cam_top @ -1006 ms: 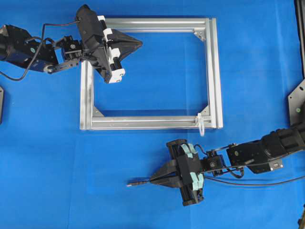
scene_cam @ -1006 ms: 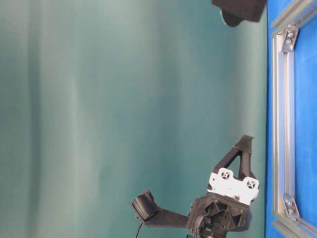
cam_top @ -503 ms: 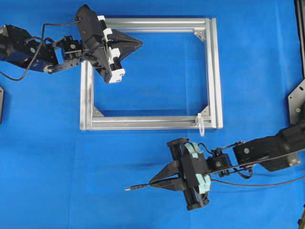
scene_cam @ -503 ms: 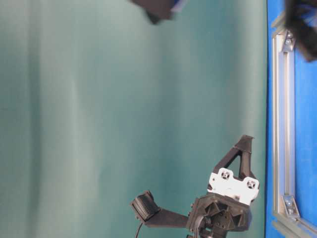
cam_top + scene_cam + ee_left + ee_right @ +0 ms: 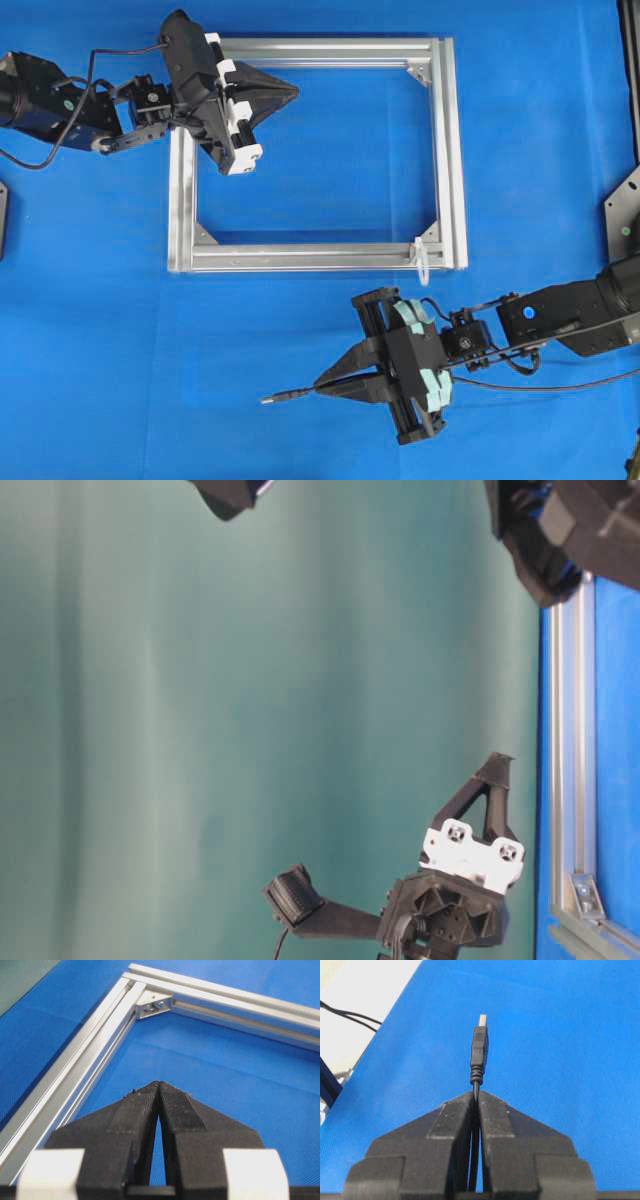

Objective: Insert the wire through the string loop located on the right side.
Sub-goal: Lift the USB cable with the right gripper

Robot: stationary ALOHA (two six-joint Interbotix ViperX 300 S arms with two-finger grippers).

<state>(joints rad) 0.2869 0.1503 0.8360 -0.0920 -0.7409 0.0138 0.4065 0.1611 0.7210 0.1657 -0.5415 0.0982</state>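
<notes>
Your right gripper [image 5: 322, 384] is closed on the wire [image 5: 283, 396], and you can see this well in the right wrist view: the two black fingers [image 5: 451, 1132] press together with the thin cable between them, and the plug tip [image 5: 479, 1047] stands out straight in front of the fingertips, with its small metal end pointing away from the camera. In the overhead view the plug points to the left over the blue mat [image 5: 100, 350], and the rest of the wire runs back to the right under the arm, toward the edge of the picture.

The string loop [image 5: 423, 262] hangs at the lower right corner of the aluminium frame [image 5: 448, 150], touching the bottom bar. It is above and to the right of your right gripper in this view, well apart from the plug.

Your left gripper [image 5: 291, 91] is over the upper left part of the frame, inside its opening. Its fingers [image 5: 176, 1110] are shut on nothing; the tips meet and only blue mat shows below them. A corner bracket [image 5: 154, 1003] of the frame lies ahead of it.
</notes>
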